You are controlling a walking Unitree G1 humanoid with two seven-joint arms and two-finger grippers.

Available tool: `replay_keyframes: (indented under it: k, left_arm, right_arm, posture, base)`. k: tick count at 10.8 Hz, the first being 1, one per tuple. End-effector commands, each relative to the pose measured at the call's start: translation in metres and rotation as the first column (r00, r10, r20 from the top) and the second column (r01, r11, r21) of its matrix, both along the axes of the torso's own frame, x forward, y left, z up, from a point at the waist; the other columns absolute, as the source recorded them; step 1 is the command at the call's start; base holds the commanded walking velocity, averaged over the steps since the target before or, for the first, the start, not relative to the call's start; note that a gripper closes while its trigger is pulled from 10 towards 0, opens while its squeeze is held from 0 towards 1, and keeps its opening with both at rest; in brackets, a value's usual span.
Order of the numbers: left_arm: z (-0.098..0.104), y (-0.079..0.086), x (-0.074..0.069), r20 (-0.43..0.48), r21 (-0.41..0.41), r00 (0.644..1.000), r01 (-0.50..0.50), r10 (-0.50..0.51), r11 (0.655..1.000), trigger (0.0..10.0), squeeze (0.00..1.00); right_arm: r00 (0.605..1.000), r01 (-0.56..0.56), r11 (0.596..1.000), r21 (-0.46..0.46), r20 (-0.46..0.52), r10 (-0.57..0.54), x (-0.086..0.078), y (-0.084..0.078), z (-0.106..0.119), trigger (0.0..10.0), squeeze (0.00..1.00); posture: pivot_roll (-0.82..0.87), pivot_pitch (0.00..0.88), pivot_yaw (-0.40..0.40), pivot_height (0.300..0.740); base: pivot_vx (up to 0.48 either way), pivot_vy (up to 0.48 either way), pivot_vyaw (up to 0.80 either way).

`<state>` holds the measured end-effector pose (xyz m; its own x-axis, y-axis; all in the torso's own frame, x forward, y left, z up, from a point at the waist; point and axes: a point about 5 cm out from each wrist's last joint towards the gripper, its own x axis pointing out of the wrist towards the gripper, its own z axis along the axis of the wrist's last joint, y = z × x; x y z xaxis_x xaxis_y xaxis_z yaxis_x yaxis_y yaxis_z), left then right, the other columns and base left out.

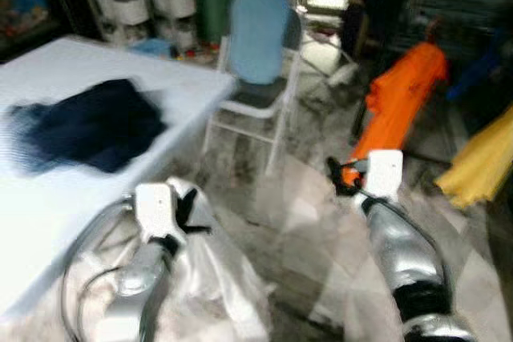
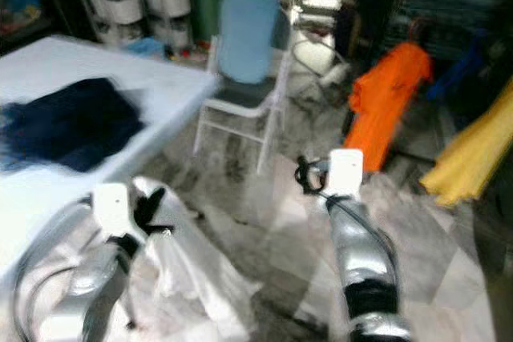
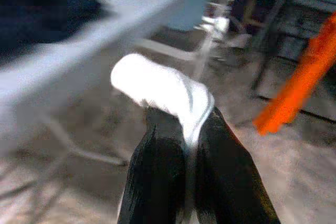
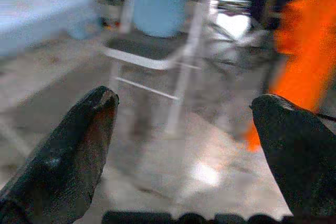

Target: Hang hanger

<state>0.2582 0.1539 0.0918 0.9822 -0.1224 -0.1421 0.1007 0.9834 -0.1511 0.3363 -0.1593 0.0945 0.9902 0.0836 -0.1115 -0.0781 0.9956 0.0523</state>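
Hanger not clearly made out; left gripper [image 3: 191, 145] is clamped on a white garment [image 1: 216, 278] that trails low beside the table [image 1: 48, 222], so hanger is prob. inside it. Right gripper [image 4: 184, 124] has jaws wide, nothing held. Views blurred, so robot should steady before reaching twd. the rack w/ the orange garment [image 1: 397, 102], and keep the cloth off the floor [image 1: 313, 238].

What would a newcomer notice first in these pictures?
Probably the bright orange garment hanging at the right, beyond the right gripper, whose fingers are spread open. Next comes the white garment that the left gripper pinches, draping low toward the floor. A dark blue cloth lies on the white table at the left, and a white chair with a blue back stands past it.
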Motion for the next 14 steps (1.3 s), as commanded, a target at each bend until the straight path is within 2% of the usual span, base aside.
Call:
replay_keyframes:
  k: [1, 2, 5, 7, 12, 14]
  left_arm:
    - [0.012, -0.002, 0.001, 0.065, -0.016, 0.998, 0.020, -0.019, 1.000, 10.0, 0.00]
    - [0.012, -0.003, 0.001, 0.069, -0.016, 0.997, 0.029, -0.028, 0.999, 10.0, 0.00]
    - [0.011, -0.014, -0.004, 0.080, -0.055, 0.993, 0.086, -0.081, 0.995, 10.0, 0.00]
    - [0.011, -0.013, -0.003, 0.082, -0.050, 0.994, 0.080, -0.076, 0.996, 10.0, 0.00]
    - [0.007, -0.017, -0.005, 0.069, -0.057, 0.993, 0.096, -0.092, 0.994, 10.0, 0.00]
    - [0.006, -0.015, -0.003, 0.065, -0.051, 0.993, 0.097, -0.094, 0.994, 10.0, 0.00]
  right_arm:
    - [1.000, -0.011, 1.000, -0.012, 0.021, 0.012, 0.003, 0.002, 0.005, 10.0, 0.00]
    - [1.000, -0.012, 1.000, -0.007, 0.020, 0.012, 0.003, 0.003, 0.005, 10.0, 0.00]
    - [1.000, -0.005, 1.000, 0.002, 0.028, 0.005, 0.006, 0.004, 0.007, 10.0, 0.00]
    - [1.000, -0.008, 1.000, 0.003, 0.029, 0.008, 0.005, 0.005, 0.006, 10.0, 0.00]
    - [1.000, -0.001, 1.000, -0.007, 0.020, 0.001, 0.001, 0.001, 0.002, 10.0, 0.00]
    - [1.000, -0.007, 1.000, 0.001, 0.022, 0.007, 0.002, 0.005, 0.002, 10.0, 0.00]
  posture:
    - [0.03, 0.000, 0.014, 0.740]
    - [0.03, 0.000, 0.017, 0.740]
    - [0.03, 0.000, 0.020, 0.740]
    - [0.02, 0.000, 0.021, 0.740]
    - [0.01, 0.000, 0.026, 0.740]
    - [0.01, 0.000, 0.028, 0.740]
  base:
    - [0.000, 0.000, 0.00]
    - [0.000, 0.000, 0.00]
    - [0.000, 0.000, -0.80]
    - [0.000, 0.000, -0.40]
    - [0.287, 0.000, 0.00]
    - [0.311, 0.000, -0.58]
